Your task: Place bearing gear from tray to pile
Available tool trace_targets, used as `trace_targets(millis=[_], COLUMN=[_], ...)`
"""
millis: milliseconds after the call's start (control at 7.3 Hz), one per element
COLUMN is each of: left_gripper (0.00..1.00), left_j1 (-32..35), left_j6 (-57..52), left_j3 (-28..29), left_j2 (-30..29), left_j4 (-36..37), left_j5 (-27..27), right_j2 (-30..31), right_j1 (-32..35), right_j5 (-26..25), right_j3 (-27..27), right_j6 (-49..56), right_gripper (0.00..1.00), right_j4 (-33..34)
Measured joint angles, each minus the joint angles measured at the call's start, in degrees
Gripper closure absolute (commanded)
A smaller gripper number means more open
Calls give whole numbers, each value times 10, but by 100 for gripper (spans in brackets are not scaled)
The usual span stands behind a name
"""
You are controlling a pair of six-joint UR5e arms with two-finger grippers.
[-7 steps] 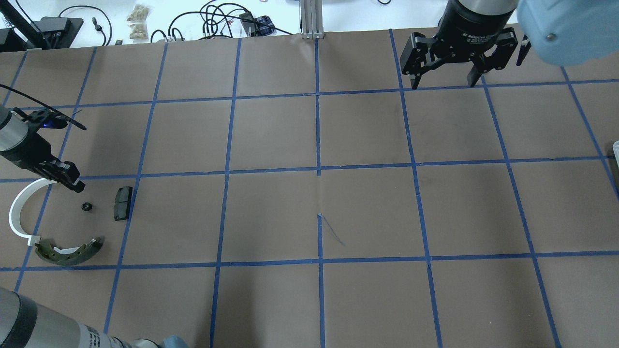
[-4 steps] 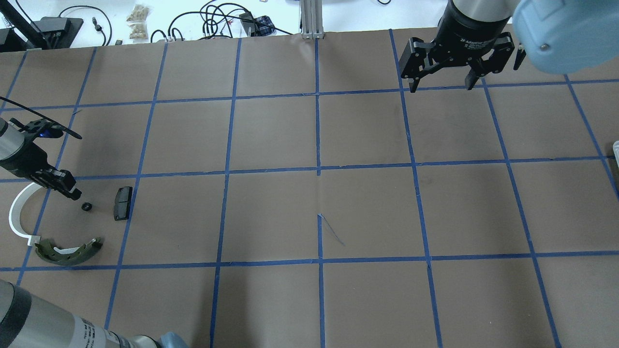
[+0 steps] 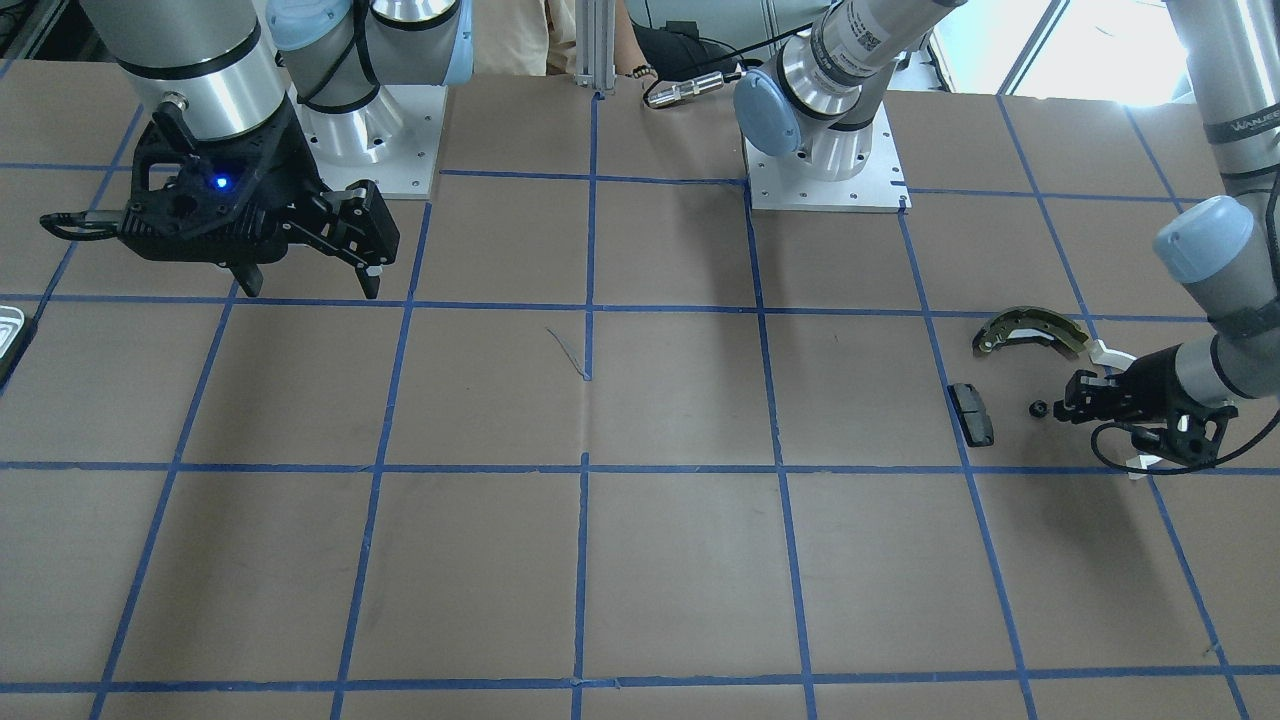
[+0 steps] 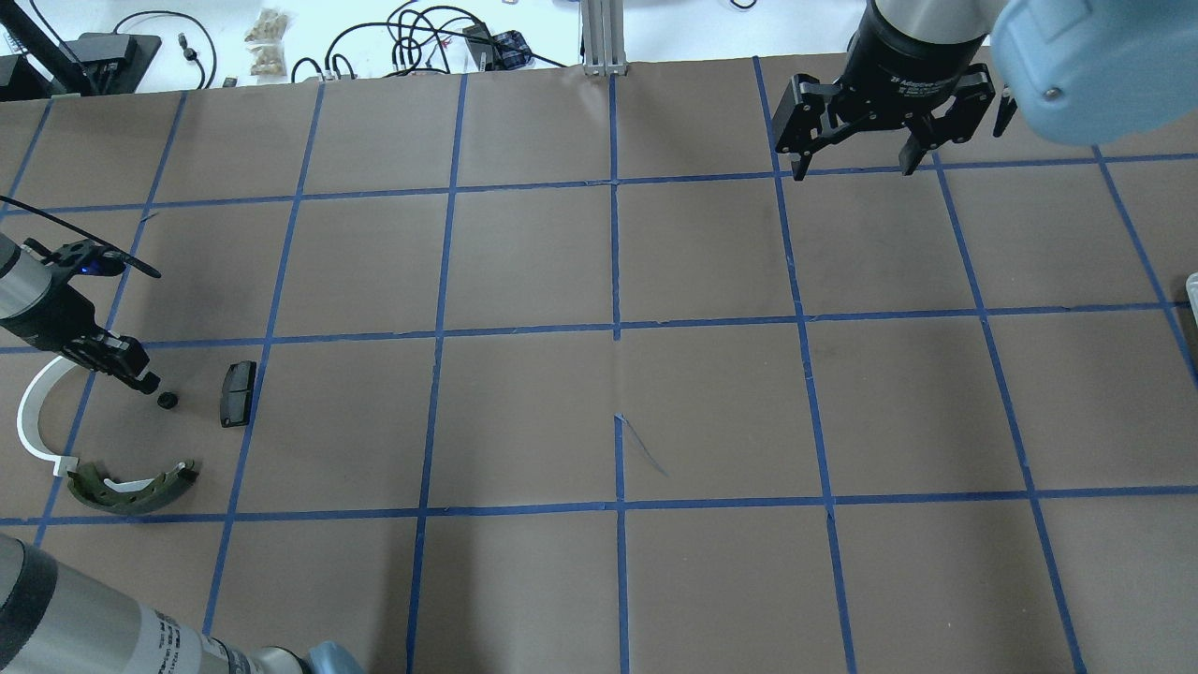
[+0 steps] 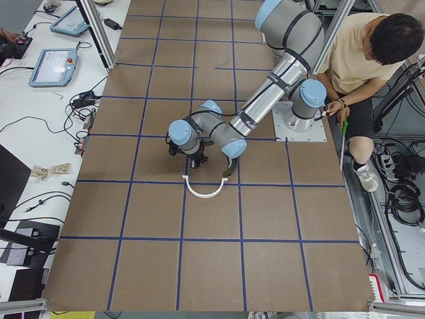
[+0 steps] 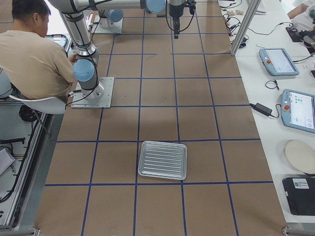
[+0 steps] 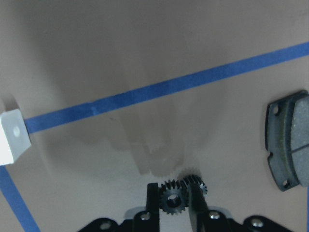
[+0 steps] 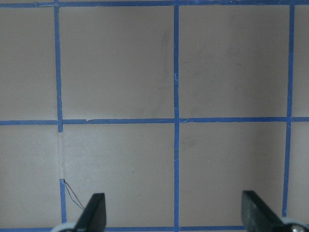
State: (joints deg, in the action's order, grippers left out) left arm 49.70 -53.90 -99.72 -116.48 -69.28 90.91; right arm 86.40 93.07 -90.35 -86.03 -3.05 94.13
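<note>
The small black bearing gear (image 4: 168,401) lies on the table in the pile, between the dark pad (image 4: 238,393), the white arc (image 4: 33,417) and the olive brake shoe (image 4: 131,487). My left gripper (image 4: 148,384) is low, its fingers closed on another gear, just short of the gear on the table. In the left wrist view the held gear (image 7: 173,197) shows in the narrow gap between the fingers (image 7: 152,203); in the front view the gripper (image 3: 1072,400) stands apart from the gear (image 3: 1038,408) on the table. My right gripper (image 4: 854,171) is wide open and empty, far away. The silvery tray (image 6: 163,160) is empty.
A person (image 6: 34,54) sits behind the robot bases. Cables and small items lie on the white bench beyond the table's far edge (image 4: 421,37). Only a sliver of the tray (image 3: 8,330) shows in the front view.
My left gripper has moved toward the gear, which has stayed in place on the table. My right gripper has shifted very slightly.
</note>
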Motion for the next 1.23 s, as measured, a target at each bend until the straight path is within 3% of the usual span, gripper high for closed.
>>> trace_targets(millis=[411,548,685,958,1232], left_gripper=[93,69,63,16,12], left_j1=[-2,-2,-2,-2,-2], left_j6=[-1,-1,-1,-1,2], left_j3=[-1,-1,-1,-2,-1], left_j2=[0,0,0,-1,-1], left_j4=[-1,-2,-2,-4,-9], left_j5=[4,11,19,24,24], right_j2=[0,0,0,0,1], right_j1=[0,0,0,0,0], right_j5=[0,0,0,0,0], right_j3=[0,0,0,-1,-2], right_j6=[0,0,0,0,0], right_gripper=[0,0,0,0,0], right_j4=[0,0,0,0,0])
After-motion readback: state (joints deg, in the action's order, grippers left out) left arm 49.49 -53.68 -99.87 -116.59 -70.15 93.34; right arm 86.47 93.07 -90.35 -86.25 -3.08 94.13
